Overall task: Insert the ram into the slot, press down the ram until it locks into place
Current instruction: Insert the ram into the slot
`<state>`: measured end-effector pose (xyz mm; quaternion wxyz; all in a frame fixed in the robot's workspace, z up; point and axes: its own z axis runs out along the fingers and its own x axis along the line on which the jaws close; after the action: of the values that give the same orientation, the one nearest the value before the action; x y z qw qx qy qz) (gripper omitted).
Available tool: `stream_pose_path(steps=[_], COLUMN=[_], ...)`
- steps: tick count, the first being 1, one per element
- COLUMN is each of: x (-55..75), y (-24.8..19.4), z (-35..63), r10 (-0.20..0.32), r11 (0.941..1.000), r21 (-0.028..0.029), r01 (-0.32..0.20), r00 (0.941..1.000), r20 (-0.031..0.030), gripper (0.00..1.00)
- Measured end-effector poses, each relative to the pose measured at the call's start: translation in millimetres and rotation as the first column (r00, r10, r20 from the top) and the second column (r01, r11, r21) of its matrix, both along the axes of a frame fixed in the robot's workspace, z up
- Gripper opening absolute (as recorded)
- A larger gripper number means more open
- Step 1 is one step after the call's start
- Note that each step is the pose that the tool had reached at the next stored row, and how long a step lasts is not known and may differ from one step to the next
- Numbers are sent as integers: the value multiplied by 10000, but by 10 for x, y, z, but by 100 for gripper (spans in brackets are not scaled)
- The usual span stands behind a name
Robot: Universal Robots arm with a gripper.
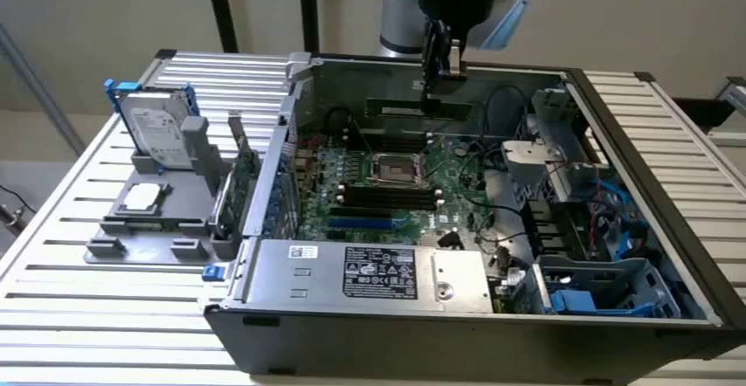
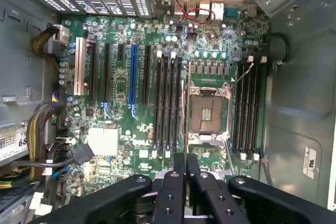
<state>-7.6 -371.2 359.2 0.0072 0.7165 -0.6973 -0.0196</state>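
Slatted metal surface point(image 1: 70, 316) under open case point(image 1: 349, 342). Inside case: board point(image 2: 121, 145) w/ empty CPU socket point(image 2: 206, 113), black slots point(image 2: 168, 103) either side, all seemingly bare. Gripper point(image 2: 186, 157) clamped on ram point(image 1: 420, 107), held edge-down above board, parallel to slots, prob. for alignment; not seated. Tray point(image 1: 152, 220) beside case: hard drive point(image 1: 157, 133).

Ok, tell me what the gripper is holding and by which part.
The gripper holds the ram, pinched between its fingers by the upper long edge, roughly mid-length.
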Motion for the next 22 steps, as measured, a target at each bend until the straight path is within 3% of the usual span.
stream_pose_path(steps=[10,16,22], x=[0,-36,-165], y=[-1,-1,-3], z=[0,-85,-193], r10=[0,0,0], r11=[10000,10000,10000], r21=[82,-15,-26], r01=[0,0,1], r00=[10000,10000,10000], r20=[3,7,7], gripper=[13,13,13])
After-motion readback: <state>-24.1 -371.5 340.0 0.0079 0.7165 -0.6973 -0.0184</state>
